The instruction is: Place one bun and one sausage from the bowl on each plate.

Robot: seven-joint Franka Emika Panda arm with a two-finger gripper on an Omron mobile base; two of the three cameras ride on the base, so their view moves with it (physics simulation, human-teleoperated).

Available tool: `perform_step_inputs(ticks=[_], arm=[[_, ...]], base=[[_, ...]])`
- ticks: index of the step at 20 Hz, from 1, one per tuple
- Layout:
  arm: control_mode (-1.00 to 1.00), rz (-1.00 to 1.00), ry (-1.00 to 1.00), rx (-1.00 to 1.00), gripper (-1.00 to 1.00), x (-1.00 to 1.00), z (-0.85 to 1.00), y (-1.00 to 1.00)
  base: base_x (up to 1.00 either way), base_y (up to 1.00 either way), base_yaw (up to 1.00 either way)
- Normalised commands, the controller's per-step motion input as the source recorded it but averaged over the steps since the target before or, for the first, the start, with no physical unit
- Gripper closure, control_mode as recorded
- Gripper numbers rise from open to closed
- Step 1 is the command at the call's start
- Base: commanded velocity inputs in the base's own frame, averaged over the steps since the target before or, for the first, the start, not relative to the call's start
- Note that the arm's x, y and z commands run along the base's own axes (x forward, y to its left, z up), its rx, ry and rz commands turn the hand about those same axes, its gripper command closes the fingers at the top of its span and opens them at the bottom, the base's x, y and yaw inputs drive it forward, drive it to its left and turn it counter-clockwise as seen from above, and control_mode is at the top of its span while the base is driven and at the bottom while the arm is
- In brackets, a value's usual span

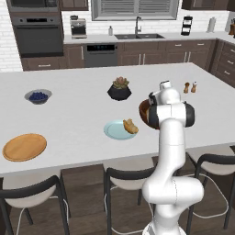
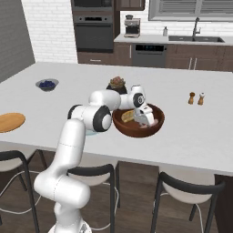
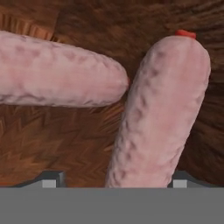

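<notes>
Hand view: we see our gripper (image 3: 111,186) low over one sausage (image 3: 157,113) in the bowl (image 2: 139,129), jaws astride, grasp unconfirmed.
Done: blue plate (image 1: 114,130) has its bun (image 1: 130,126).
Left: both sausages, orange plate (image 1: 24,147) bare.

Two base cameras behind the arm, one camera close inside the bowl.

The left base view looks forward and down over the island counter (image 1: 82,110) from behind the arm, with the arm at lower right; the right base view shares that counter and the wooden bowl (image 2: 139,127), with the arm at lower left. The hand view sits very near the bowl floor (image 3: 57,140), facing two sausages (image 3: 162,113).
</notes>
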Motion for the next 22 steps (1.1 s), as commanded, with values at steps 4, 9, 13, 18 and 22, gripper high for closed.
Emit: perform_step_inputs(ticks=[4,9,13,18,22], arm=[[-1.0,0.0,0.0,0.0,1.0,0.0,0.0,0.0],[-1.0,0.0,0.0,0.0,1.0,0.0,0.0,0.0],[-1.0,0.08,-0.01,0.0,1.0,-0.31,0.19,0.02],[-1.0,0.12,0.0,0.0,1.0,-0.3,0.81,0.24],[-1.0,0.27,0.0,0.05,1.0,-0.23,0.67,0.49]], base=[[0.0,0.0,0.0],[0.0,0.0,0.0],[0.0,0.0,0.0],[0.0,0.0,0.0],[0.0,0.0,0.0]])
